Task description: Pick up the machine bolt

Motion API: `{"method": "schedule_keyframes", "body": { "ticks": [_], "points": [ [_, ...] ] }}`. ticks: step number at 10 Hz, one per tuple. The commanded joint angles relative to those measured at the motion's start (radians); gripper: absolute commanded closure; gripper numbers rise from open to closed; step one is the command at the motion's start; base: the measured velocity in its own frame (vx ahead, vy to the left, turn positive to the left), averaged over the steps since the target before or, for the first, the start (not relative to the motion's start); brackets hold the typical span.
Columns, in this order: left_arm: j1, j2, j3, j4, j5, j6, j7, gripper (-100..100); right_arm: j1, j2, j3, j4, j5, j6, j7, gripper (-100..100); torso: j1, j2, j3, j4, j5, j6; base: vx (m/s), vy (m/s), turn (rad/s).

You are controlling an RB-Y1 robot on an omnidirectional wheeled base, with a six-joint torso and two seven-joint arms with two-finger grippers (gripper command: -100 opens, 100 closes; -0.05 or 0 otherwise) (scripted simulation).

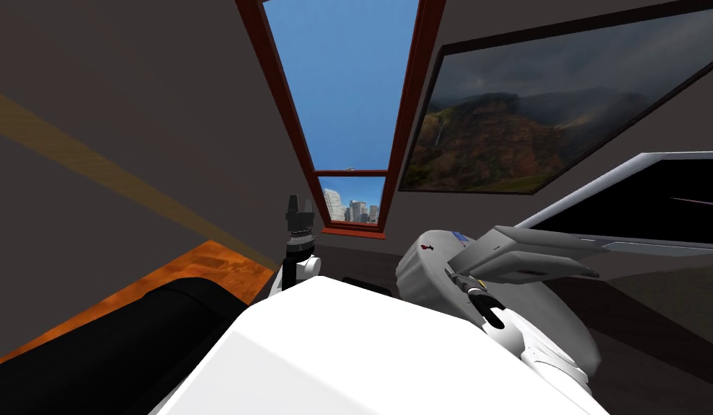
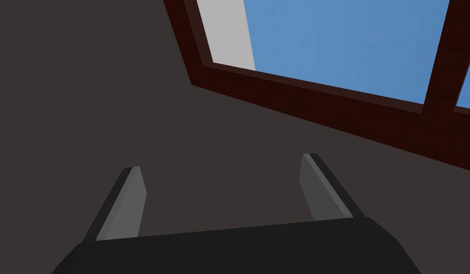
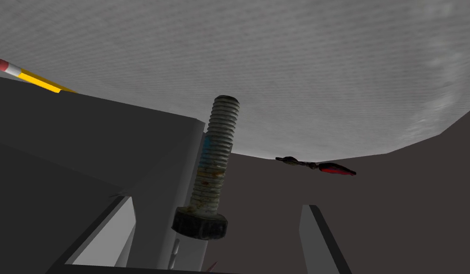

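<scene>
Bolt [image 3: 209, 176] is seen in the right wrist view between the two fingers of the right hand [image 3: 218, 202], dark hex head toward the hand, rusty threaded shank pointing away along the line of approach. Long axis is thus roughly parallel to the fingers, not across them, so a squeeze would be taken on the sides of the shank or head. Right hand is spread wide, with no finger touching the bolt. The bolt is offset toward the finger that lies beside a dark grey block [image 3: 86, 142] and is well apart from the other finger. The threaded end is seen against the round grey bench [image 3: 324, 71]; whether the bolt is resting on it or against the block cannot be told. A yellow pencil [image 3: 32, 76] is seen past the block's top edge and a small red-tipped item [image 3: 319, 166] near the bench rim, both clear of the fingers. Left hand [image 2: 221, 161] is held up ahead on the left side, fingers spread and empty, well apart from the bolt, so the right arm is judged the nearer and the working one. Step in hand is judged to be the closing of the grasp; lift not yet done. Judged risk: with the offset, one finger would meet the bolt first and push it sideways, or catch the block. A small sideways shift to centre the shank is likely called for before closing.
</scene>
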Motion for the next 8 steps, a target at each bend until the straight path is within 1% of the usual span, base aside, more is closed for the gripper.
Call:
{"method": "schedule_keyframes", "body": {
  "ticks": [1, 2, 3, 4, 5, 6, 7, 8],
  "points": [
    [0.000, 0.000, 0.000, 0.000, 0.000, 0.000, 0.000, 0, -0.018, -0.005, 0.037, 0.008, -0.050, 0.011, 0.050, -100, 0.000, 0.000, 0.000, 0.000, 0.000, 0.000, 0.007, -0.020, -0.114],
    [0.000, 0.000, 0.000, 0.000, 0.000, 0.000, 0.000, 0, -0.018, -0.005, 0.037, 0.008, -0.082, 0.011, 0.074, -100, 0.000, 0.000, 0.000, 0.000, 0.000, 0.000, 0.004, -0.008, -0.007],
    [0.000, 0.000, 0.000, 0.000, 0.000, 0.000, 0.000, 0, -0.018, -0.005, 0.037, 0.008, -0.106, 0.011, 0.074, -100, 0.001, 0.000, 0.000, 0.000, 0.000, -0.001, 0.000, 0.000, 0.000],
    [0.000, 0.000, 0.000, 0.000, 0.000, 0.000, 0.000, 0, -0.052, -0.014, 0.086, 0.017, -0.139, 0.033, 0.119, -100, 0.000, 0.000, 0.000, 0.000, 0.000, -0.001, 0.005, -0.019, -0.140],
    [0.000, 0.000, 0.000, 0.000, 0.000, 0.000, 0.000, 0, -0.052, -0.014, 0.098, 0.017, -0.167, 0.033, 0.148, -100, -0.001, -0.001, 0.000, 0.000, 0.000, -0.001, 0.008, -0.018, -0.119],
    [0.000, 0.000, 0.000, 0.000, 0.000, 0.000, 0.000, 0, -0.052, -0.014, 0.098, 0.017, -0.198, 0.033, 0.169, -100, -0.001, -0.001, -0.001, 0.000, 0.000, -0.001, 0.005, -0.009, -0.017],
    [0.000, 0.000, 0.000, 0.000, 0.000, 0.000, 0.000, 0, -0.052, -0.014, 0.098, 0.017, -0.225, 0.033, 0.169, -100, 0.000, -0.001, -0.001, 0.000, 0.000, -0.001, 0.000, 0.000, 0.000],
    [0.000, 0.000, 0.000, 0.000, 0.000, 0.000, 0.000, 0, -0.086, -0.024, 0.147, 0.026, -0.256, 0.054, 0.215, -100, 0.000, -0.001, -0.001, 0.000, -0.001, -0.002, 0.004, -0.020, -0.178]
  ]
}}
